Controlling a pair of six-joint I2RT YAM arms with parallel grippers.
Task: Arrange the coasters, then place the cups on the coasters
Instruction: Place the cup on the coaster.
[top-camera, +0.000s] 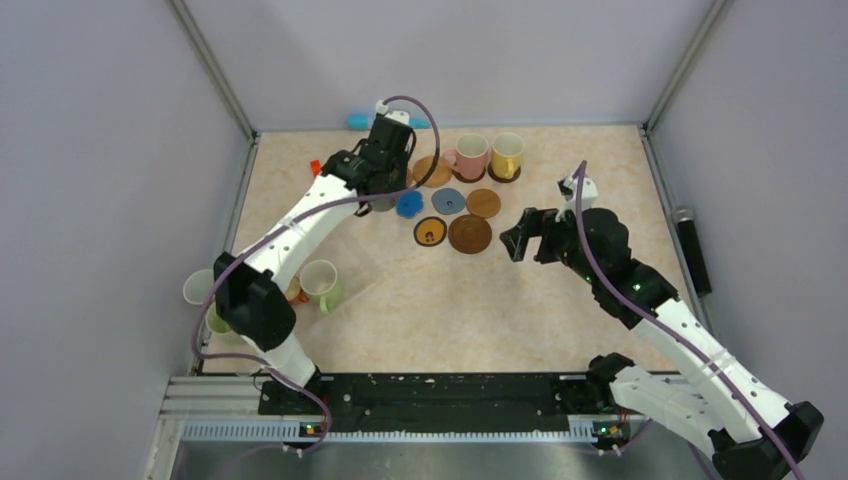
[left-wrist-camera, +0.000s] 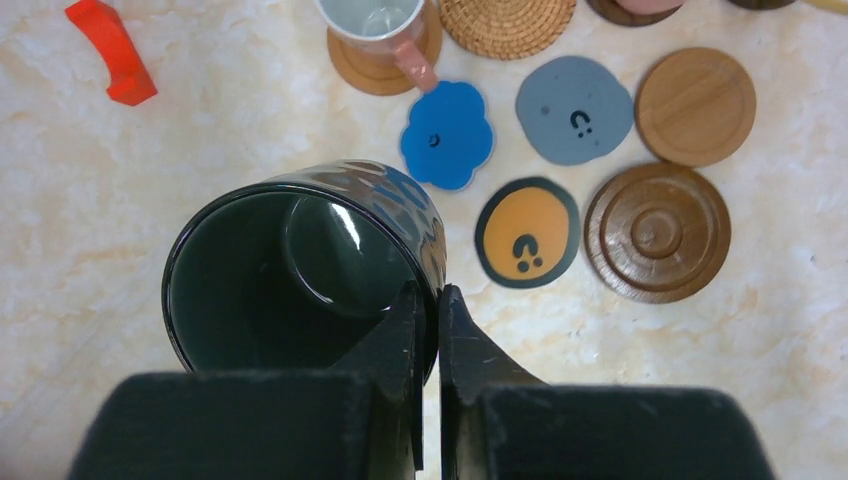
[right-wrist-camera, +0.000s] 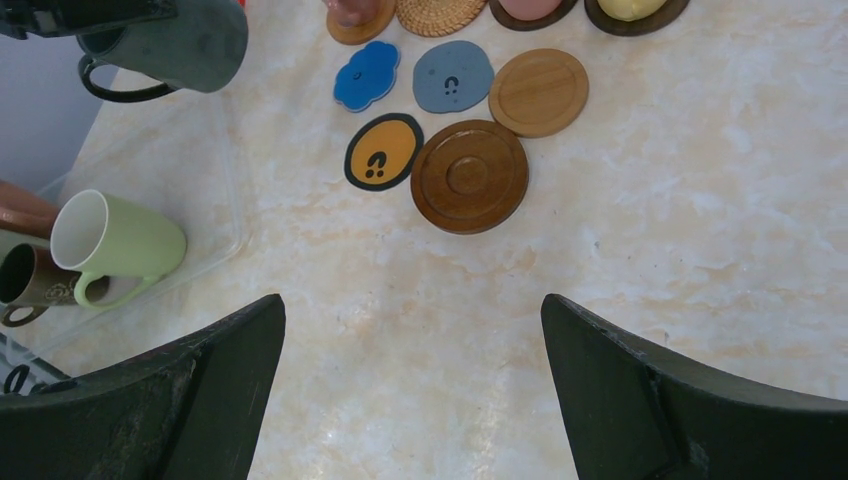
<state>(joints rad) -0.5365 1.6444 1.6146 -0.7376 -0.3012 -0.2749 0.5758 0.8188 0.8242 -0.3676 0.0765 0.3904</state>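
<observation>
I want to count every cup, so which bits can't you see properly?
- Top view: the black cup is mostly hidden under the left arm.
- Right wrist view: the pink cup and yellow cup are cut off by the top edge.
- Top view: the left arm partly covers the cups at the left edge, so their count is unclear.

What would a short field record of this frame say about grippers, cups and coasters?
left gripper: shut on the dark mug, pinching its wall, mug in the air
right gripper: open, empty, above the table
cups on coasters: pink cup, yellow cup, pink-handled cup
bare coasters: six, including blue scalloped coaster, woven coaster
waiting: green mug in clear tray
</observation>
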